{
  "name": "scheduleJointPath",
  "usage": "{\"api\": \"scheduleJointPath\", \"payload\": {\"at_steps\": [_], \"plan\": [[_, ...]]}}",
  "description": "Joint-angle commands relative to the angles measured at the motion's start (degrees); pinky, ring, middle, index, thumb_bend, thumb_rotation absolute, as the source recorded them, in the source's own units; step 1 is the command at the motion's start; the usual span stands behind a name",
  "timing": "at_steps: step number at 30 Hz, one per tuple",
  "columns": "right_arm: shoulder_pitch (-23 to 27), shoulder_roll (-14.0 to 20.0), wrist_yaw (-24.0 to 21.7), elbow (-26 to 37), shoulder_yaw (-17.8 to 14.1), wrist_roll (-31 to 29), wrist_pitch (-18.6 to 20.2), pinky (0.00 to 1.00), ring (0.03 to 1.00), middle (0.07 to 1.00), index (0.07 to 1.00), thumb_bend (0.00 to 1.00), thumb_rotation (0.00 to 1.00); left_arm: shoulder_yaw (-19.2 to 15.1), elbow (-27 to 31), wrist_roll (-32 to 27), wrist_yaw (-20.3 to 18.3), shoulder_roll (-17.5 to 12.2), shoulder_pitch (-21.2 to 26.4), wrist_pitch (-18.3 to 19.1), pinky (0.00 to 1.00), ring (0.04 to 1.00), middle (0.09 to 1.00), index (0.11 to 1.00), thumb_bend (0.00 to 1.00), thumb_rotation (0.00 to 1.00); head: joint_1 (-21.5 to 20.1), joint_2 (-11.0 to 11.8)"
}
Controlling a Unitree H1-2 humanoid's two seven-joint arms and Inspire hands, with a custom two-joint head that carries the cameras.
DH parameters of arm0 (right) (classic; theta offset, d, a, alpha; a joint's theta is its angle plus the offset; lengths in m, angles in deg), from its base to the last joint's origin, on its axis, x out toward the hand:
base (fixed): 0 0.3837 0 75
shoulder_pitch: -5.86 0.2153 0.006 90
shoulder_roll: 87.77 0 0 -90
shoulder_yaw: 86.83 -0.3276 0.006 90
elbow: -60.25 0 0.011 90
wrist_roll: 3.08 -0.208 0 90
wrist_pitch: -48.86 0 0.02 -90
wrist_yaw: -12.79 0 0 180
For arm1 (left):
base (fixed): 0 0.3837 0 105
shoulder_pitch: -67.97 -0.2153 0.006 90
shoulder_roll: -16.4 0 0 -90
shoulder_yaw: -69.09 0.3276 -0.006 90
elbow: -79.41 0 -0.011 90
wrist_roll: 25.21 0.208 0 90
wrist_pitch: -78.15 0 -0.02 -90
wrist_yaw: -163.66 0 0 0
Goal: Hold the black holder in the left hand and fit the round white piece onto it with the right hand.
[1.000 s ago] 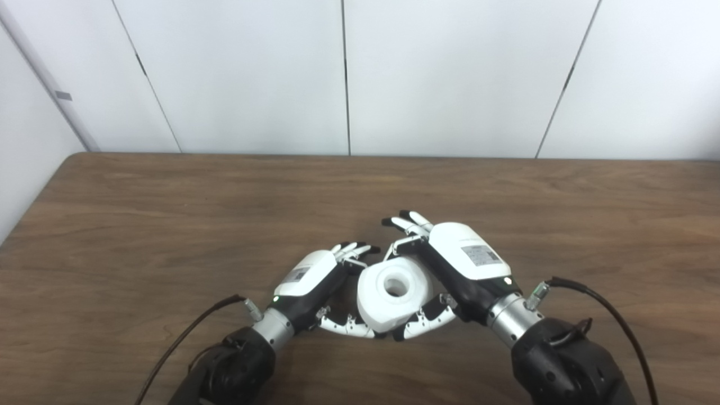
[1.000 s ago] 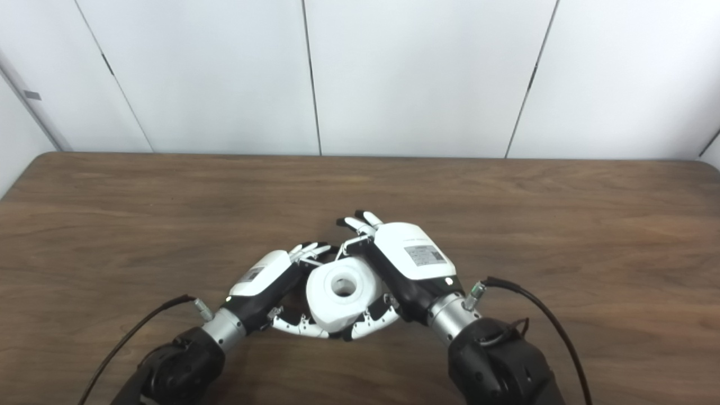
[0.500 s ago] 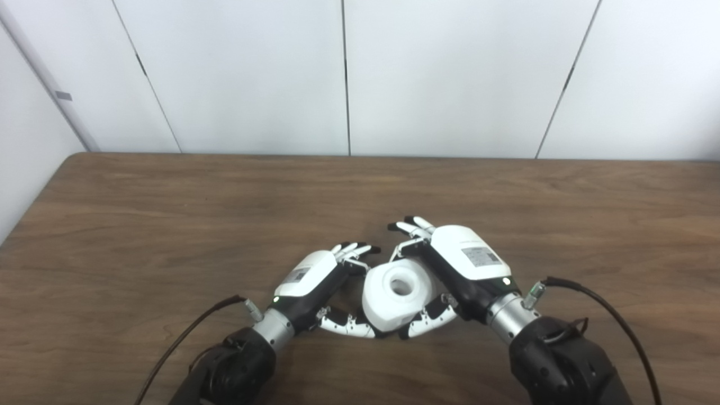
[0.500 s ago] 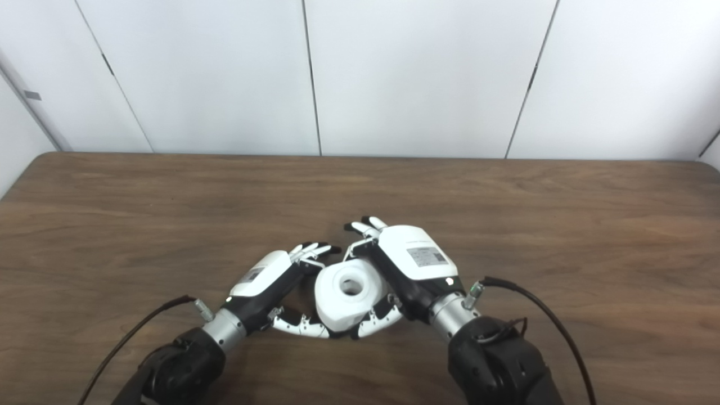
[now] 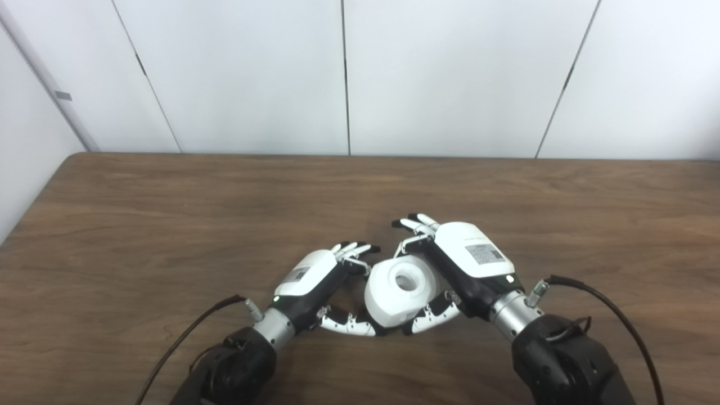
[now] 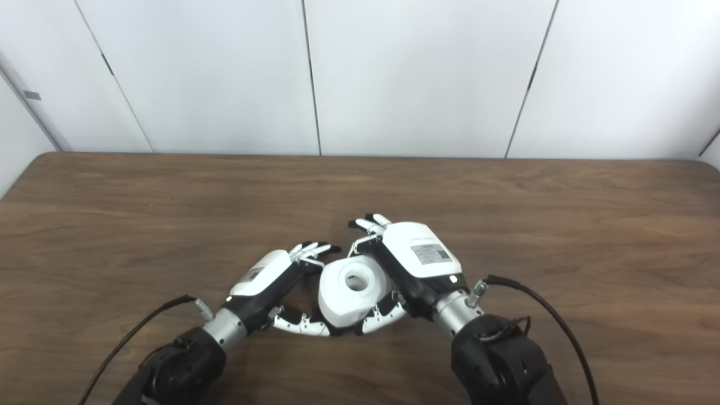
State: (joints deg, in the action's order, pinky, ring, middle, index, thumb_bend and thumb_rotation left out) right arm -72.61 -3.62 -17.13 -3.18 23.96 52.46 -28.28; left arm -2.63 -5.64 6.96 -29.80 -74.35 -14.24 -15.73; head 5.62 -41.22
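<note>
The left hand (image 5: pixel 315 275) lies low near the surface's (image 5: pixel 140 225) near edge, a little left of centre. Its fingers (image 5: pixel 353 249) reach toward the middle and its thumb runs under the white piece (image 5: pixel 400 291). Whether these fingers grasp anything I cannot tell: the black holder named in the task is not visible, and only a dark patch shows between the fingers and the white piece.

The white piece is round with a hole in its top. It sits between the two hands, close to the surface near the middle of the near edge, its hole turned up and a little to the right.

The right hand (image 5: pixel 469 264) grasps the white piece, fingers over its far side and thumb against its near side. Compared with a second ago, this hand and the white piece have shifted slightly right and the piece has tilted, while the left hand has stayed put.

I judge the fit is not yet made. The right hand seems to be adjusting the angle of the piece, and if a holder sits under it, the hole must line up before pressing.
</note>
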Motion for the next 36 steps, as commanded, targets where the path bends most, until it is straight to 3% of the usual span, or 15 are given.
{"api": "scheduleJointPath", "payload": {"at_steps": [1,13,29,36], "plan": [[1.0,0.3,1.0,0.6,-0.5,1.2,-0.7,0.79,0.961,0.911,0.479,0.51,0.14,0.2,1.8,0.6,0.1,0.2,0.7,0.0,1.0,0.978,0.934,0.48,0.52,0.05,0.1,-0.1],[1.3,-0.9,-2.2,3.5,1.0,2.1,-0.3,0.85,0.976,0.921,0.479,0.51,0.15,0.4,1.7,1.2,0.2,1.4,1.0,0.7,1.0,0.982,0.935,0.481,0.52,0.05,1.8,-0.2],[1.3,-0.9,-4.3,4.2,4.1,5.7,-2.6,0.82,0.946,0.903,0.48,0.51,0.15,0.7,1.1,1.9,0.9,2.9,1.5,0.4,1.0,0.987,0.935,0.481,0.51,0.05,2.9,-0.3],[0.1,-0.3,-3.7,3.3,3.7,4.9,-2.6,0.78,0.939,0.898,0.48,0.51,0.14,0.3,2.0,1.5,0.9,2.8,1.2,0.3,1.0,0.982,0.935,0.481,0.51,0.05,2.1,-0.7]]}}
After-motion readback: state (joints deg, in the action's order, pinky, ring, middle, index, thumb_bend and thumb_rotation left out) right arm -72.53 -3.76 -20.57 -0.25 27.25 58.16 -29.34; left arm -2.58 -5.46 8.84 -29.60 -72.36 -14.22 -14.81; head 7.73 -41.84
